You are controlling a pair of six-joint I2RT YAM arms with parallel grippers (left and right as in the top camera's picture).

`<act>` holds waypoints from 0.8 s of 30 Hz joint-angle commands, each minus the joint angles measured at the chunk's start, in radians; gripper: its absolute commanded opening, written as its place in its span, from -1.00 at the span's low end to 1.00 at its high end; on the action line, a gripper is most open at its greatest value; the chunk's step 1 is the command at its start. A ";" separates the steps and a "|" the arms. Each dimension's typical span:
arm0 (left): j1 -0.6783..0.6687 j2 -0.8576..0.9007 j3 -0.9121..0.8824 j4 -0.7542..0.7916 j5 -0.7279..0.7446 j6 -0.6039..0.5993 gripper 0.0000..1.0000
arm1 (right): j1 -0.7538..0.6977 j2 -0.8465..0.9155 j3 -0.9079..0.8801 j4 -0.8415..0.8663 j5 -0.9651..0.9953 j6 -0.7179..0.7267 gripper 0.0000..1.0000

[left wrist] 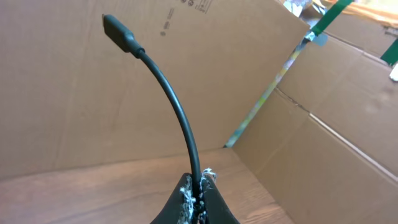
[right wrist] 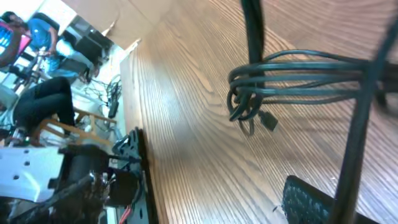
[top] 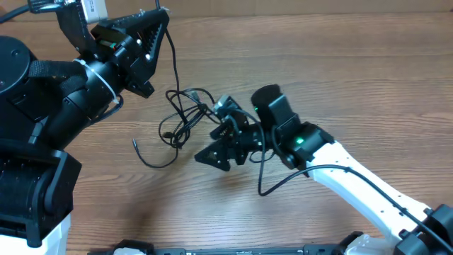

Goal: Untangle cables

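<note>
While left fingers [left wrist: 171,211] pinch one smooth round cord [left wrist: 181,115], right fingers [top: 212,155] gape — cables [right wrist: 239,99] looped beside.

a brown wood-grain table [top: 340,71] has a loose tangle of thin black cables [top: 182,117] hanging above it, near its middle.

black cables [right wrist: 273,92], brown wood-grain table [top: 340,64]
</note>
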 commanded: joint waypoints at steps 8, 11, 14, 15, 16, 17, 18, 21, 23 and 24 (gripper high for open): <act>-0.002 -0.002 0.028 -0.087 -0.064 -0.277 -0.92 | 0.018 0.020 -0.007 0.068 0.234 0.149 0.74; -0.006 -0.002 0.028 -0.107 -0.058 -0.312 -0.92 | 0.018 0.020 -0.007 0.077 0.285 0.171 0.50; -0.032 -0.002 0.028 -0.109 -0.060 -0.316 -0.92 | 0.018 0.020 -0.007 0.099 0.293 0.171 0.42; -0.041 -0.002 0.028 -0.108 -0.061 -0.324 -0.92 | 0.018 0.020 -0.007 0.110 0.294 0.171 0.42; -0.050 -0.002 0.028 -0.106 -0.061 -0.326 -0.92 | 0.018 0.020 -0.007 0.122 0.301 0.171 0.42; -0.057 -0.002 0.028 -0.105 -0.061 -0.326 -0.92 | 0.018 0.020 -0.007 0.133 0.310 0.172 0.43; -0.067 -0.002 0.028 -0.105 -0.061 -0.326 -0.92 | 0.017 0.020 -0.007 0.143 0.338 0.180 0.44; -0.085 -0.002 0.028 -0.112 -0.061 -0.325 -0.92 | 0.017 0.020 -0.007 0.149 0.446 0.226 0.40; -0.094 -0.002 0.028 -0.121 -0.060 -0.325 -0.92 | 0.017 0.020 -0.007 0.156 0.491 0.239 0.19; -0.097 -0.002 0.028 -0.127 -0.061 -0.325 -0.92 | 0.017 0.020 -0.007 0.161 0.498 0.238 -0.02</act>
